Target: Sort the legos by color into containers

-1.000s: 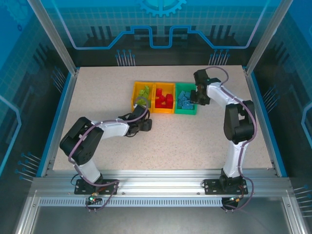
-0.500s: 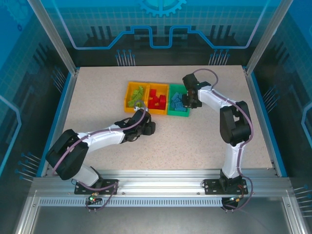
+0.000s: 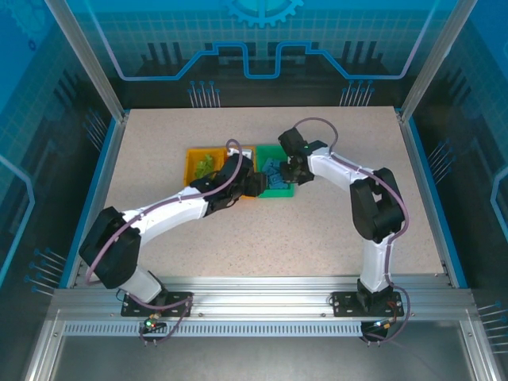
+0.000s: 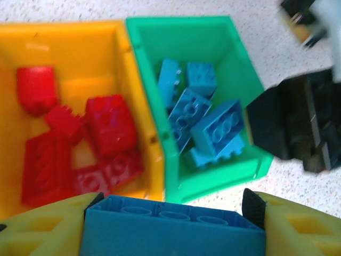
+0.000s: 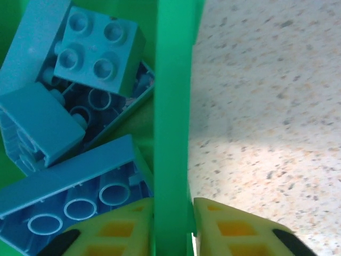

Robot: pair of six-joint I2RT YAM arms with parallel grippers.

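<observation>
In the left wrist view my left gripper (image 4: 173, 208) is shut on a light blue lego (image 4: 173, 232), held just short of the green container (image 4: 213, 178). That container holds several blue legos (image 4: 205, 125). Beside it stands an orange-yellow container (image 4: 69, 42) with red legos (image 4: 109, 125). My right gripper (image 5: 173, 209) is shut on the green container's wall (image 5: 171, 106), one finger inside next to the blue legos (image 5: 98, 48), the other outside. From above, the left gripper (image 3: 255, 184) and right gripper (image 3: 290, 173) meet at the green container (image 3: 276, 189). Lime legos (image 3: 206, 164) lie in the leftmost container (image 3: 193, 163).
The three containers stand in a row mid-table, the middle one (image 3: 248, 148) largely covered by my left arm. Bare speckled tabletop (image 3: 341, 222) lies to the right and in front. Blue rails (image 3: 421, 182) and the frame's posts bound the table.
The row of containers has slid left, the right gripper moving with the green one's wall. My left arm has stretched forward and carried the blue lego up to the containers.
</observation>
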